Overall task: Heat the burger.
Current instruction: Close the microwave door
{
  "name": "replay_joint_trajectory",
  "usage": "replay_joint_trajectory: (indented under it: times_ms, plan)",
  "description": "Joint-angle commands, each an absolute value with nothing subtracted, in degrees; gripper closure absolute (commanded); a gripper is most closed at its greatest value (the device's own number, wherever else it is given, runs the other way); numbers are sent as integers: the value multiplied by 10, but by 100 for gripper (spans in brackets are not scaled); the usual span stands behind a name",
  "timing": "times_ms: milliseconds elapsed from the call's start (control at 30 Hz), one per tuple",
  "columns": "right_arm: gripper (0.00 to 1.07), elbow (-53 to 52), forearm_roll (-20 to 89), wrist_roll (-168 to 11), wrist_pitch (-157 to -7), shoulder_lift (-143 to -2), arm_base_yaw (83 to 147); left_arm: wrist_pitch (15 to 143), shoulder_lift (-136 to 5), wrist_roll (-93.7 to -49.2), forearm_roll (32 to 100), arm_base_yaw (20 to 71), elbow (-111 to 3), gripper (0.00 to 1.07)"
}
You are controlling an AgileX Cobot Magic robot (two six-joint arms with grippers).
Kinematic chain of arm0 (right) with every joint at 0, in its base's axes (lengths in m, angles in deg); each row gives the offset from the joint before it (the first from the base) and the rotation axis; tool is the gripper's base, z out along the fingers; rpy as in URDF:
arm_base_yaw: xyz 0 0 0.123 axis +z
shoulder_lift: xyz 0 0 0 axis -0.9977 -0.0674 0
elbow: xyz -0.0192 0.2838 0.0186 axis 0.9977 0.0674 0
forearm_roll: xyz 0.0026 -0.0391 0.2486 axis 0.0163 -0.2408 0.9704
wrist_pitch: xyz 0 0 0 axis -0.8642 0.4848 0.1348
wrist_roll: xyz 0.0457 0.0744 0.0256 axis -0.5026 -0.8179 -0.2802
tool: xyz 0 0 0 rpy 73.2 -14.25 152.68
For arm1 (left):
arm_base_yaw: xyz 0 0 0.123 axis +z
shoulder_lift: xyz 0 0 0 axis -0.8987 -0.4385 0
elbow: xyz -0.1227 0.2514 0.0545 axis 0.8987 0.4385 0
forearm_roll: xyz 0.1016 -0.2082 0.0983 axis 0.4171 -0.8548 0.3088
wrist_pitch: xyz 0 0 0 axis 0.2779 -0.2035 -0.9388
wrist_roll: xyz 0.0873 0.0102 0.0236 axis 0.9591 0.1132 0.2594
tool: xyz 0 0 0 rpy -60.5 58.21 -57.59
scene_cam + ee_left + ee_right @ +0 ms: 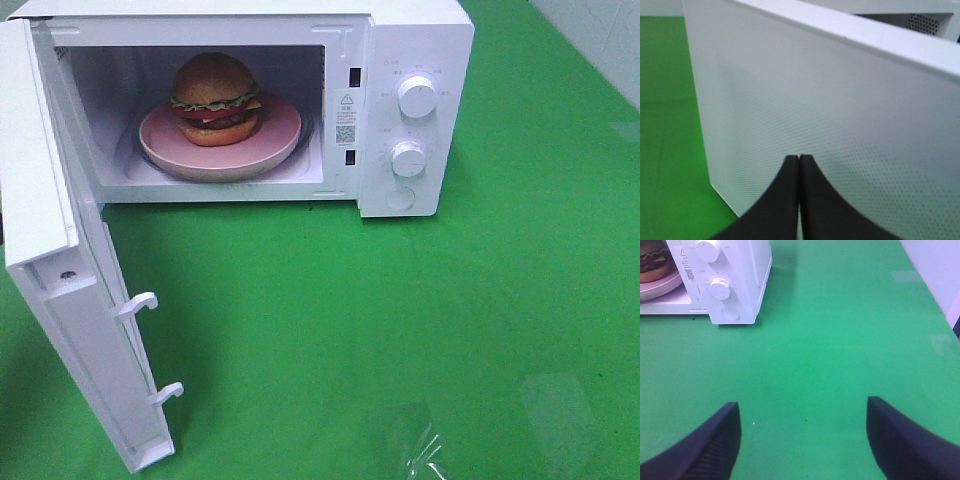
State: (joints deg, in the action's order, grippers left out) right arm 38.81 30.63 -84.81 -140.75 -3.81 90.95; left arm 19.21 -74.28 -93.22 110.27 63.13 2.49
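Observation:
The burger (215,97) sits on a round pink plate (270,140) inside the open white microwave (420,40). Its door (40,200) is swung wide open to the left. My left gripper (799,165) is shut and empty, its tips close against the door's white dotted outer face (840,125). My right gripper (802,415) is open and empty above the green table, in front and to the right of the microwave (740,270). The right wrist view shows an edge of the burger (652,262) and of the plate (660,287). Neither gripper shows in the high view.
The microwave panel has two white knobs (416,96) (408,158) and a round button (400,198). Two latch hooks (137,303) (168,393) stick out of the door's edge. A green cloth (400,320) covers the table. A white wall (935,270) borders the right.

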Motion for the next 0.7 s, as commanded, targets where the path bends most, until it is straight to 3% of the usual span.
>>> replay_joint_trajectory:
  times_ms: [33, 400, 700]
  plan:
    - [37, 389, 307, -844, -1401, -22, 907, 147, -778, -929, 1102, 607, 21, 107]
    - [37, 389, 307, -844, -1401, -22, 907, 137, -865, -870, 1030, 515, -11, 107]
    - [37, 389, 307, -844, -1401, -22, 907, 123, -909, -867, 977, 462, -51, 107]
